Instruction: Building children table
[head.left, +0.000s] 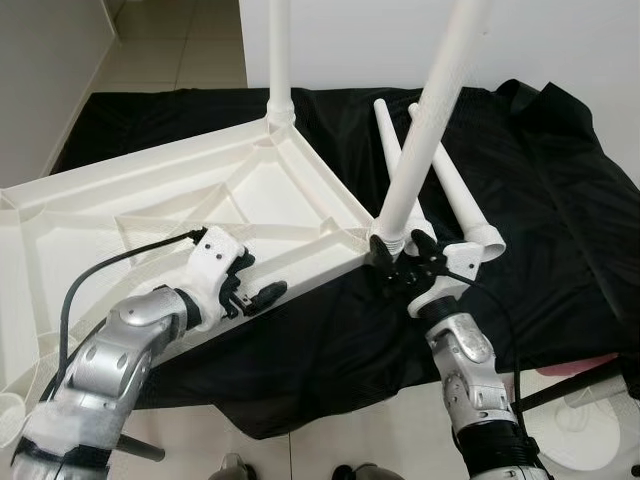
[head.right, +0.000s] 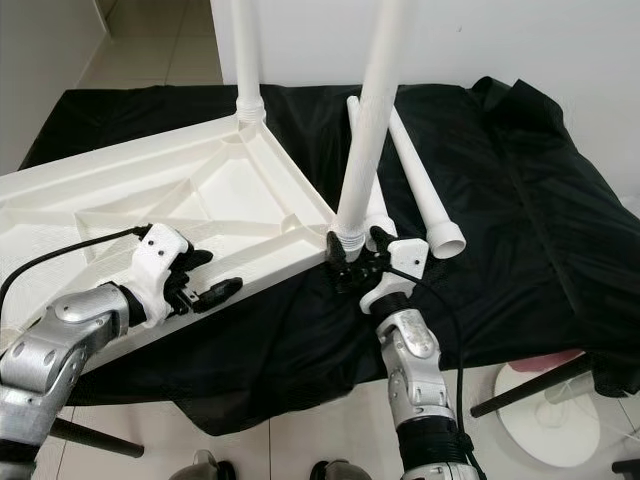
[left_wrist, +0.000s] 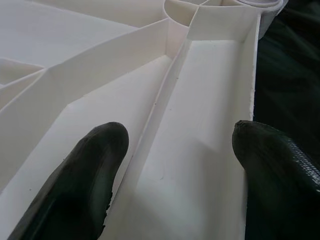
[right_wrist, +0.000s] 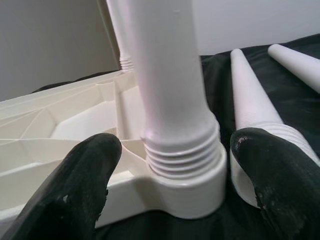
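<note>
A white plastic tabletop (head.left: 150, 215) lies upside down on a black cloth (head.left: 540, 200), its ribbed underside facing up and its near corner pointing toward about five o'clock in the head view. Two white legs already stand in it: one upright leg (head.left: 279, 60) in the far corner socket at twelve o'clock, and a second, leaning leg (head.left: 430, 120) seated in the near corner socket, its threaded end showing just above the collar. Two loose legs (head.left: 455, 180) lie side by side on the cloth just to the right of that corner, running from about one o'clock down to four. The right gripper (head.left: 405, 262) is at the base of the leaning leg — in its wrist view the two black fingers (right_wrist: 75, 185) sit spread on either side of the threaded collar, not pressing on it, so it holds nothing. The left gripper (head.left: 258, 292) hovers at the near edge of the tabletop at about seven o'clock, fingers apart — one over a rib of the underside, the other out past the rim above the cloth, gripping nothing. At the lower right corner, on the pale floor (head.left: 330, 440), stands a white round object (head.right: 545, 415) with a dark rod across it.
</note>
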